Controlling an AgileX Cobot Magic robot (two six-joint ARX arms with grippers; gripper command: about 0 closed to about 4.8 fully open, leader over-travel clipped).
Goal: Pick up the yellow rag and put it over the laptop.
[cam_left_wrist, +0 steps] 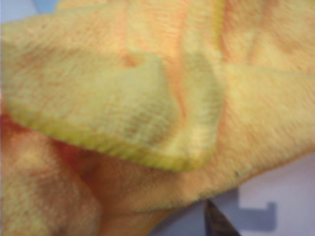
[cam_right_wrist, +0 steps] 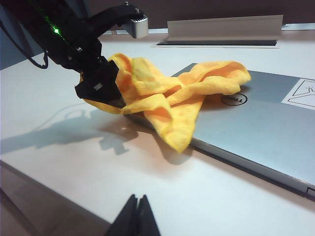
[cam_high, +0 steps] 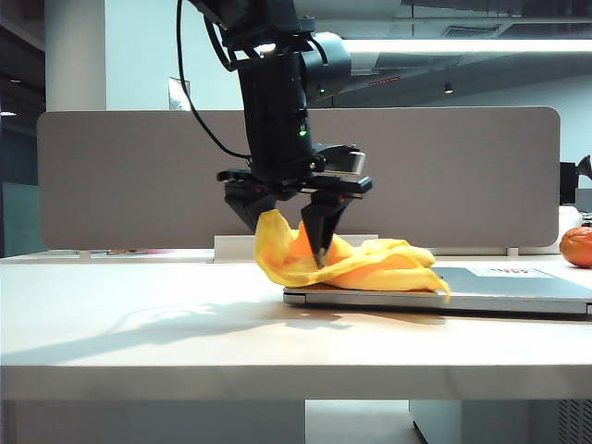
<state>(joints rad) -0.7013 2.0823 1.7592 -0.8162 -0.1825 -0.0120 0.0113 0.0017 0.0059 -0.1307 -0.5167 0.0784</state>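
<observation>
Table (cam_high: 139,314): pale, broad, carries everything. Laptop (cam_high: 518,289): closed, flat on the table, taken as landmark. Left arm (cam_high: 277,102) stands over the laptop's near corner. Rag (cam_high: 361,264): bunched on that corner, most of it on the lid, one fold hanging off the edge. Left gripper (cam_high: 282,227): jaws spread wide with rag between the fingers; real grip or loose, cannot tell. Right gripper (cam_right_wrist: 135,216): fingers pressed together, empty, well clear of the laptop. Orange fruit (cam_high: 576,247) beyond the laptop's far end. Rag looks light, limp, non-slippery; best pinched at a raised fold or hem.
</observation>
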